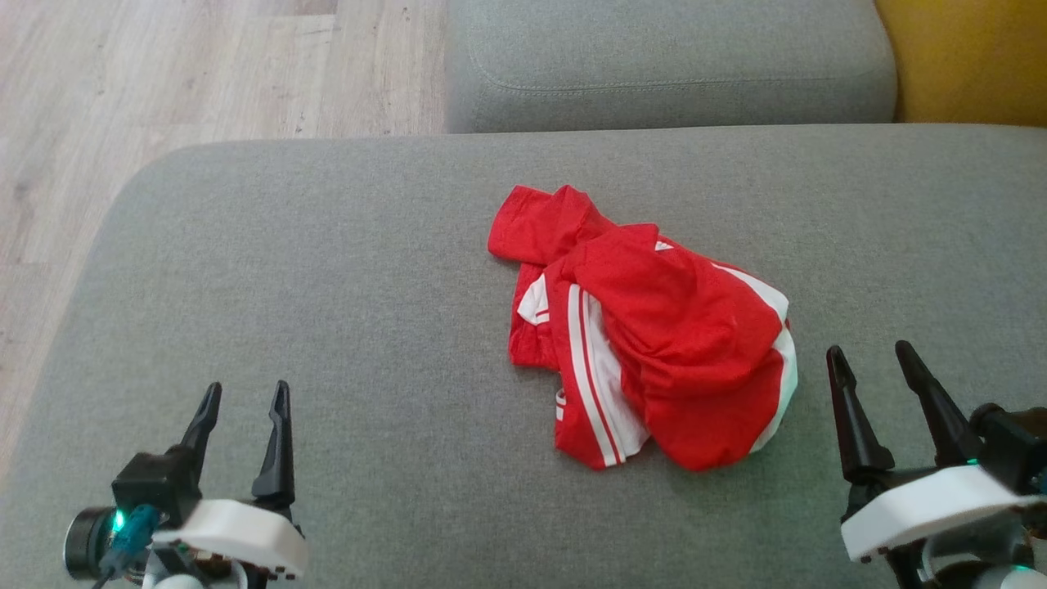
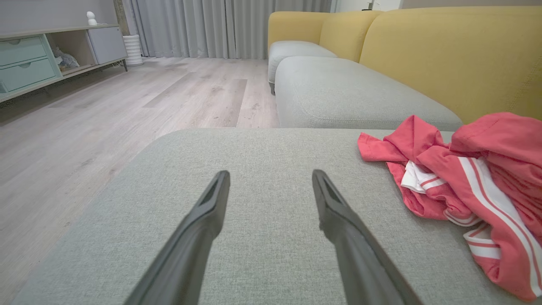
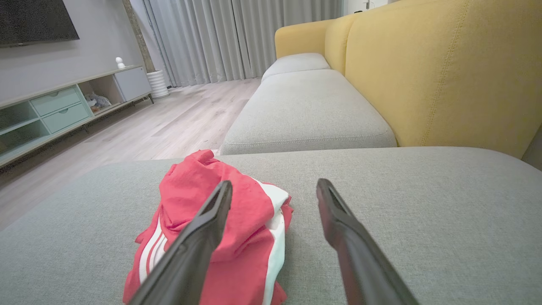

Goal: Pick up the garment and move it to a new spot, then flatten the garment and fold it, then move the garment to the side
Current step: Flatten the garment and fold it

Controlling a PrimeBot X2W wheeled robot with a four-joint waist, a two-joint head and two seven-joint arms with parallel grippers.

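Looking down from the head view, you see the red garment with white stripes lying crumpled in a heap on the broad grey cushion, somewhat right of its middle. Your left end effector sits at the lower left, its two dark fingers spread apart with nothing between them, well apart from the cloth. Your right end effector sits at the lower right, likewise spread and empty, just beside the heap's right edge with a strip of bare cushion between them. That gap is plain from above, whereas in the right wrist view one finger overlaps the heap and you cannot judge the clearance. The left wrist view puts the garment off to the right, with bare cushion ahead of the fingers. The wrist views also give you the room: a yellow sofa back, grey curtains, a low sideboard across the wooden floor, and a dark screen on the wall.
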